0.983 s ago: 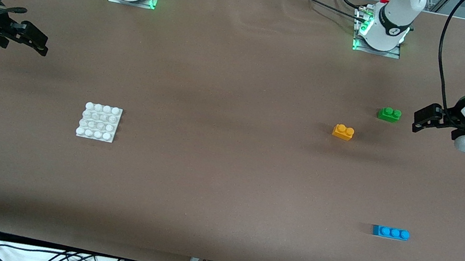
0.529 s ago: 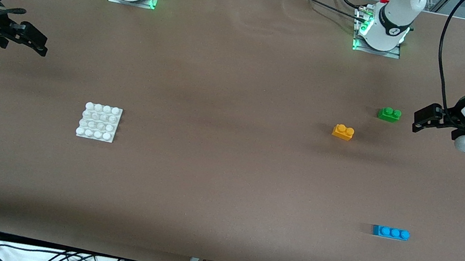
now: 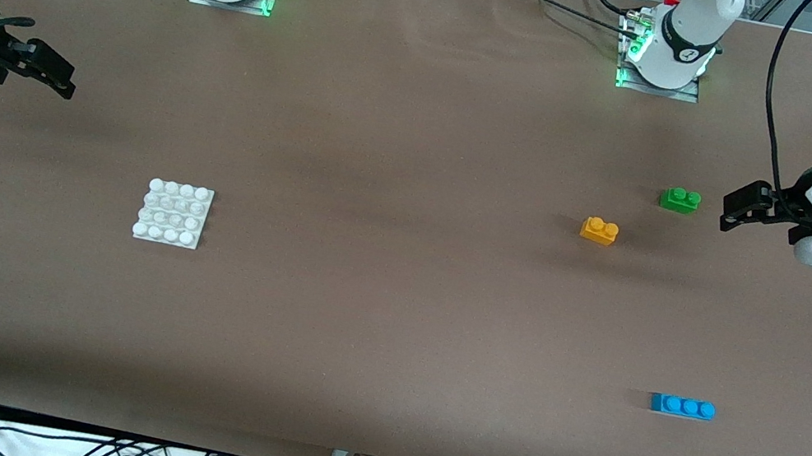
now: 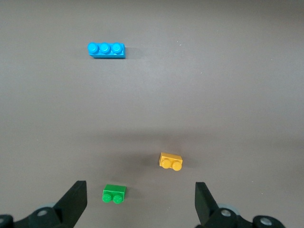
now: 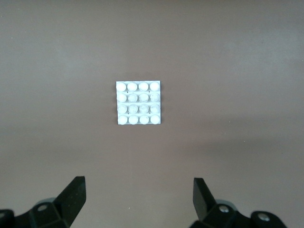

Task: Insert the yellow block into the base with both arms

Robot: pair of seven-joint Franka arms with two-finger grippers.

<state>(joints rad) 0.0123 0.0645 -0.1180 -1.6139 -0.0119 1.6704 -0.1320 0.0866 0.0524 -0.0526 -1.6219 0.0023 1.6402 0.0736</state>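
The yellow block (image 3: 599,230) lies on the brown table toward the left arm's end; it also shows in the left wrist view (image 4: 170,161). The white base (image 3: 174,213) lies toward the right arm's end and shows in the right wrist view (image 5: 138,103). My left gripper (image 3: 736,204) is open and empty, up in the air beside the green brick (image 3: 680,199). My right gripper (image 3: 57,74) is open and empty, in the air at the right arm's end of the table, apart from the base. Its fingers (image 5: 71,197) frame bare table.
The green two-stud brick (image 4: 114,194) lies a little farther from the front camera than the yellow block. A blue three-stud brick (image 3: 682,405) lies nearer the front camera, also in the left wrist view (image 4: 106,49). Both arm bases stand along the table's back edge.
My right gripper has drifted slightly toward the table's end. The left arm, the bricks and the base have not moved.
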